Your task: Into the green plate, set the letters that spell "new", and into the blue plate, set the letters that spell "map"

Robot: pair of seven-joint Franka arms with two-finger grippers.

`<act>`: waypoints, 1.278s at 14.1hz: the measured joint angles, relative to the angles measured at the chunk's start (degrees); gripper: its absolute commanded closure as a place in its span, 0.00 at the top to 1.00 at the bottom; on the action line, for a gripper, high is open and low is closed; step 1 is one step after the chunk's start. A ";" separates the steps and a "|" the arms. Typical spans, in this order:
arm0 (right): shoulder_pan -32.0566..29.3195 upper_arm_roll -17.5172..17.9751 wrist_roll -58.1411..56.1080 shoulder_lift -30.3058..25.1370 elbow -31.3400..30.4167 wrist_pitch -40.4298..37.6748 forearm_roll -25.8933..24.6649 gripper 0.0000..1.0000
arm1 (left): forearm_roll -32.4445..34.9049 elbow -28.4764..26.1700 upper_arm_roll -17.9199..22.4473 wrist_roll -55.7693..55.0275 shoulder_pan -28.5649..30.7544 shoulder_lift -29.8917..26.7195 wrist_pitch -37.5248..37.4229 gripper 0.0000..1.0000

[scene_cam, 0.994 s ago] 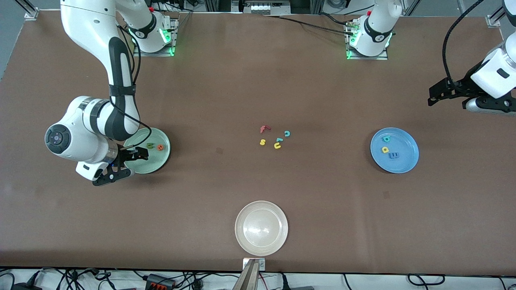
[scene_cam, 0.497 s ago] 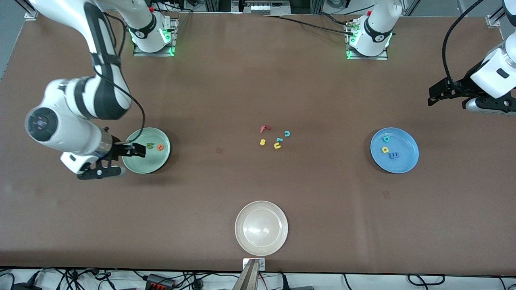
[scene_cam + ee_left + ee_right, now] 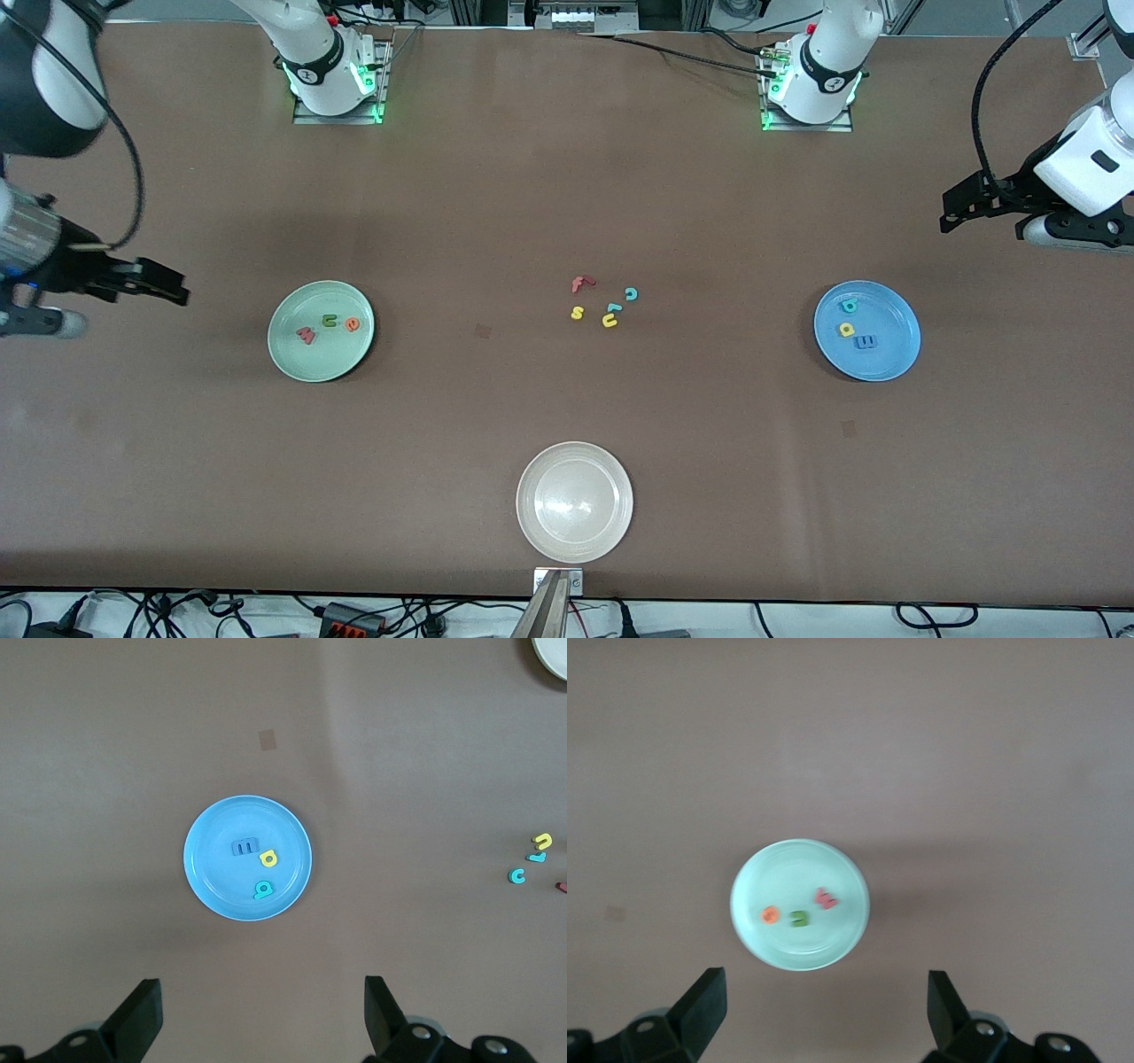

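The green plate (image 3: 319, 360) holds the salmon w (image 3: 306, 335), dark green n (image 3: 330, 321) and orange e (image 3: 353, 324). My right gripper (image 3: 135, 310) hangs open and empty, off the plate toward the right arm's end of the table. Its wrist view shows the green plate (image 3: 799, 950) far below the right gripper (image 3: 827, 1001). The blue plate (image 3: 890, 356) holds the teal a (image 3: 850, 306), yellow p (image 3: 846, 330) and blue m (image 3: 866, 342). My left gripper (image 3: 982, 227) waits open and empty, high off the blue plate (image 3: 211, 884) toward the left arm's end.
Mid-table lies a loose cluster: red f (image 3: 581, 283), teal c (image 3: 631, 293), yellow s (image 3: 577, 312), yellow u (image 3: 609, 321) and another teal piece (image 3: 613, 308). A whitish plate (image 3: 574, 533) sits near the table's front edge.
My right gripper has drawn up and away from the green plate toward the right arm's end of the table. The w now shows lying in the plate. The left arm has not moved.
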 measured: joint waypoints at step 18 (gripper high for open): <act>-6.54 2.31 -3.48 -9.94 -6.95 -2.18 -0.41 1.00 | 0.00 0.00 0.00 0.00 0.00 0.00 -0.06 1.00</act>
